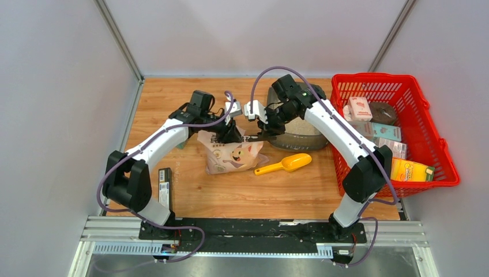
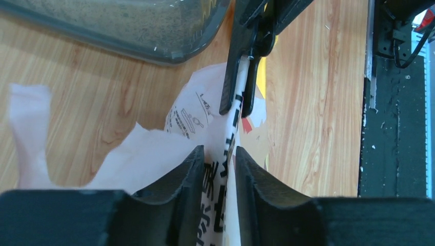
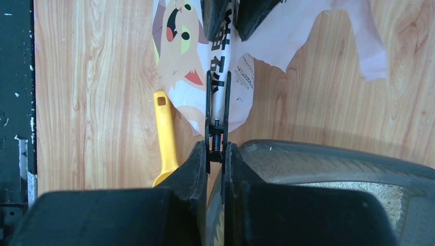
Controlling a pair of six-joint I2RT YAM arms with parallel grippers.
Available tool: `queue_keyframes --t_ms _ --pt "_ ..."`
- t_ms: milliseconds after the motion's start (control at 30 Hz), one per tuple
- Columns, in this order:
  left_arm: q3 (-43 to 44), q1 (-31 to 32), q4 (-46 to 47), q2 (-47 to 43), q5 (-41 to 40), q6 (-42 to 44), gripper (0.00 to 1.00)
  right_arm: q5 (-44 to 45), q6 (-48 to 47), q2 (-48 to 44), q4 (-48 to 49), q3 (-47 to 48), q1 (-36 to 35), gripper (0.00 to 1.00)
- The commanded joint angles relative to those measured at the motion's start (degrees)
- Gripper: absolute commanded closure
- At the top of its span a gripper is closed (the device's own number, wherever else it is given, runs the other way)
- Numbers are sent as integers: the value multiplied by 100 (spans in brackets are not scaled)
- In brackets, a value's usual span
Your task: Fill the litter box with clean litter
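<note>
The dark grey litter box [image 1: 300, 142] sits at the back middle, half hidden by my right arm. Pale clean litter [image 3: 349, 190] lies in it and shows through its wall [image 2: 128, 23]. Left of it, a little nearer the front, stands the pink-white cat-printed bag [image 1: 230, 153]. My right gripper [image 3: 216, 147] is shut on a black spring clip [image 3: 217, 102] that clamps the bag's top edge [image 2: 241, 77]. My left gripper [image 2: 219, 152] stands open, its jaws on either side of that same folded edge just behind the clip. In the top view both grippers meet over the bag, left [image 1: 233, 131] and right [image 1: 264, 124].
A yellow scoop [image 1: 285, 164] lies on the wood right of the bag, its handle beside my right fingers [image 3: 165, 128]. A red mesh basket [image 1: 429, 138] with several boxes fills the right side. A flat black item [image 1: 164, 187] lies near the left arm's base.
</note>
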State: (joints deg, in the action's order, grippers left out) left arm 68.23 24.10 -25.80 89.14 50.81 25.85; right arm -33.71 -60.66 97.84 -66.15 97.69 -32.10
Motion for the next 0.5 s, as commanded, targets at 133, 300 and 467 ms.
queue_keyframes --t_ms 133,300,467 --pt "-512 -484 -397 -977 167 218 55 137 266 51 -12 215 -121 100" --pt "-714 -538 -672 -1083 254 579 56 146 362 94 49 259 -227 100" --pt "-767 -538 -593 -969 430 554 79 181 494 156 128 365 -323 100"
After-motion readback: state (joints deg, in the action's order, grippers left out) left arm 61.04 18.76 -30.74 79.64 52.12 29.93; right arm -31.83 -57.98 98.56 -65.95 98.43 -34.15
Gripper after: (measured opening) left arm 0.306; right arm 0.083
